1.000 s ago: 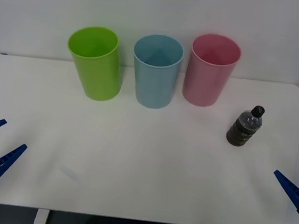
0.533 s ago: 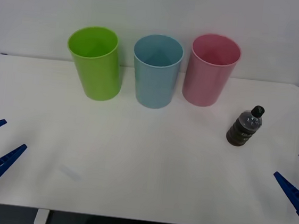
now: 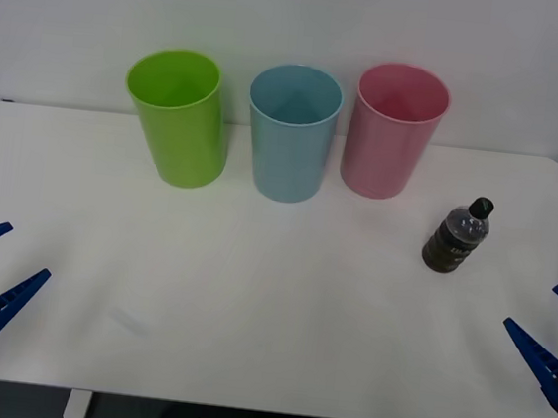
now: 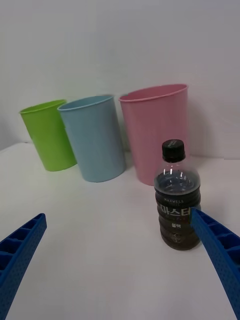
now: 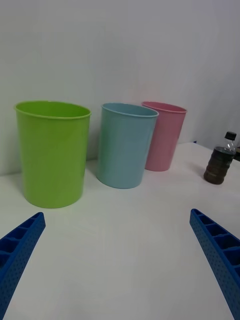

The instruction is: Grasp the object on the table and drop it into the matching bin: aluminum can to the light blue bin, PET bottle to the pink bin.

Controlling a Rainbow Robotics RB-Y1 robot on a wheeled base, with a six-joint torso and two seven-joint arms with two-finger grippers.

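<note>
There, PET bottle (image 3: 457,236) upright, well ahead of spread right gripper (image 3: 552,331).

The front view looks from above, forward and down across the whole table (image 3: 268,318). A lime green bin (image 3: 177,116), a light blue bin (image 3: 292,131) and a pink bin (image 3: 391,129) line the upper middle of the frame, the bottle (image 3: 457,236) stands right of centre, and blue fingertips sit at both lower corners.

The right wrist view sits low, nearly level with the tabletop, close to the bottle (image 4: 177,196), with the bins behind it.

The left wrist view is equally low but nearest the lime green bin (image 5: 51,152); the bottle (image 5: 220,160) is small at the frame's right.

All three views share the bins and the bottle.
</note>
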